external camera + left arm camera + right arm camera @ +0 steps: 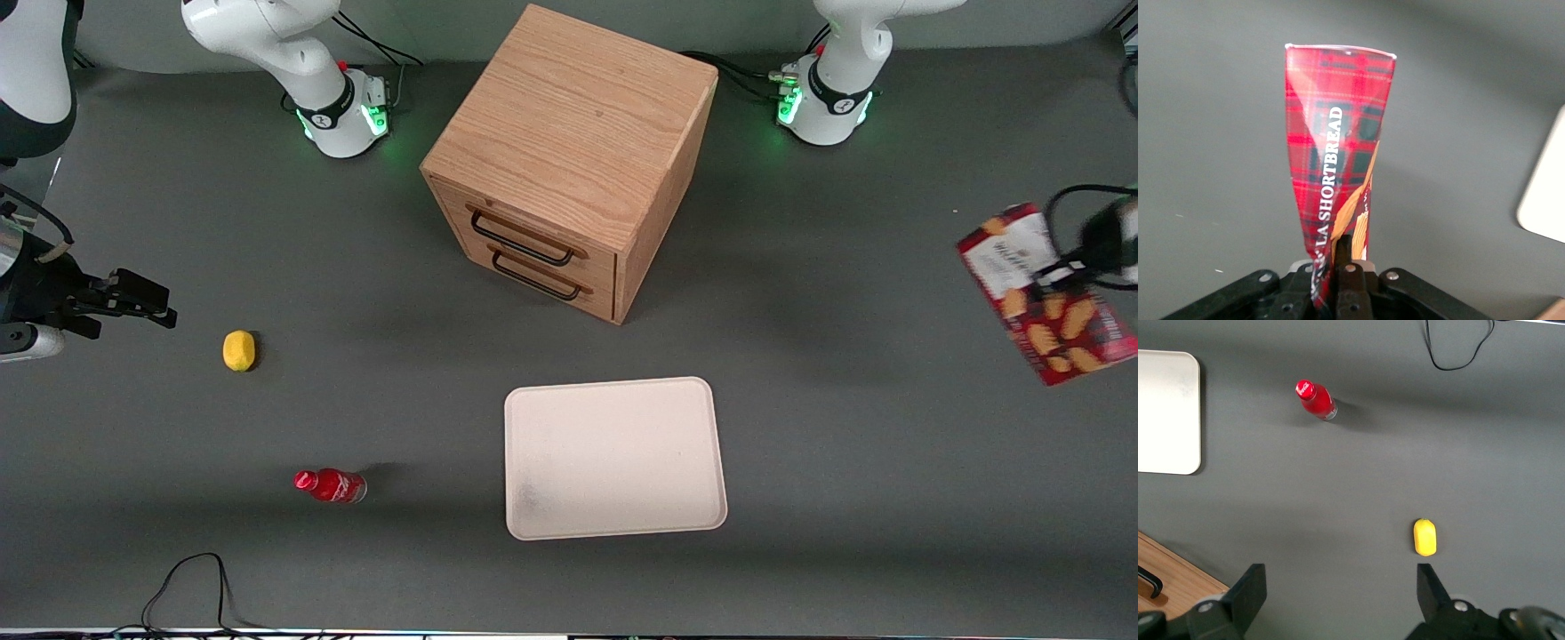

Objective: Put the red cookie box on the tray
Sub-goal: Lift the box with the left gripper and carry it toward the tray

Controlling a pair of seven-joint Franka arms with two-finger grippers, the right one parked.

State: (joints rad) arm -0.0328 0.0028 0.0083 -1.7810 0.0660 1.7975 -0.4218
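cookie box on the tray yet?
No. The red cookie box hangs in the gripper, shut on it, above bare table toward the working arm's end, while the tray holds nothing.

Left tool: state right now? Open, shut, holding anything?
Left tool: shut on the red cookie box, held in the air toward the working arm's end of the table, not yet over the tray.

front view high overhead; wrists close, tray (613, 458) shared
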